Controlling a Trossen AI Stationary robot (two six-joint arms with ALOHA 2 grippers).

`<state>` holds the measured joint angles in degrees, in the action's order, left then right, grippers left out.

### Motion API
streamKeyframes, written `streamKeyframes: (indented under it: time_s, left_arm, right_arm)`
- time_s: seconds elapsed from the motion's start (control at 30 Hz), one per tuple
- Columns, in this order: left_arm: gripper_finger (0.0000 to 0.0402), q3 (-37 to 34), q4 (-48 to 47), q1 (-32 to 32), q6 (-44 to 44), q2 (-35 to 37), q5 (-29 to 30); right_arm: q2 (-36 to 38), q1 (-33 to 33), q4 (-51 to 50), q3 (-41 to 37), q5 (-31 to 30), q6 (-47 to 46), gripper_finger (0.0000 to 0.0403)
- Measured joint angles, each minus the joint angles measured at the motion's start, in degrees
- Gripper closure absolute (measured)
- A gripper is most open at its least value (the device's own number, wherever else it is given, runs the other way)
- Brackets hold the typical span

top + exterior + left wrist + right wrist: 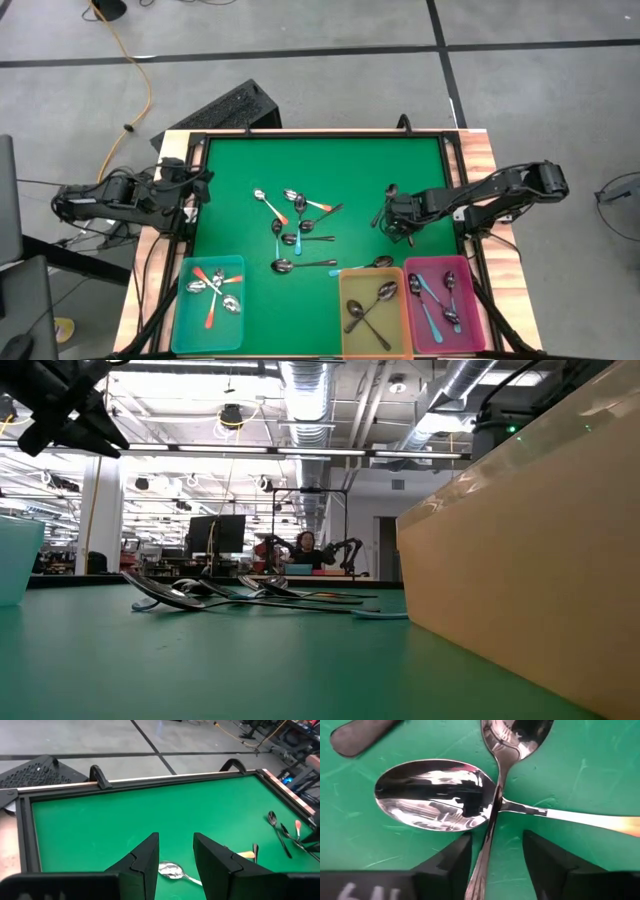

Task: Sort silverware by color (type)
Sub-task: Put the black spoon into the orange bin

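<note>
In the high view, a loose cluster of spoons (297,225) is seen lying at the centre of the green bench (340,160), some crossed over one another. Along the lower edge of that frame three bins are set: orange-handled spoons are held in the teal bin (180,318), dark-handled ones in the yellow bin (345,320), and blue-handled ones in the pink bin (478,318). The right gripper (392,215) is placed right of centre, over the bench. In its wrist view the right gripper's fingers (451,860) are spread, and a slim metal handle (485,855) is seen between them, crossed over a shiny spoon bowl (432,795). The left gripper (205,185) is held at the bench's left edge – its fingers (142,860) parted, with nothing gripped.
</note>
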<state>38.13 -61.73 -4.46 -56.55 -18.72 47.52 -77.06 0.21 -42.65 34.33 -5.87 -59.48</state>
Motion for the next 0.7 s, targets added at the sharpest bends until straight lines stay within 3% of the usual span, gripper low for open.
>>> streamKeyframes:
  time_s: [0.43,0.7]
  left_arm:
    - [0.0296,0.0,-0.07,-0.01,0.59,0.0,0.93]
    - [0.0296,0.0,-0.02,-0.01,0.42,0.0,1.45]
  right_arm:
    - [0.02,0.68,-0.35,-0.02,-0.81,1.07,0.0385]
    - [-0.04,0.72,-0.19,0.25,-1.66,1.03,0.0391]
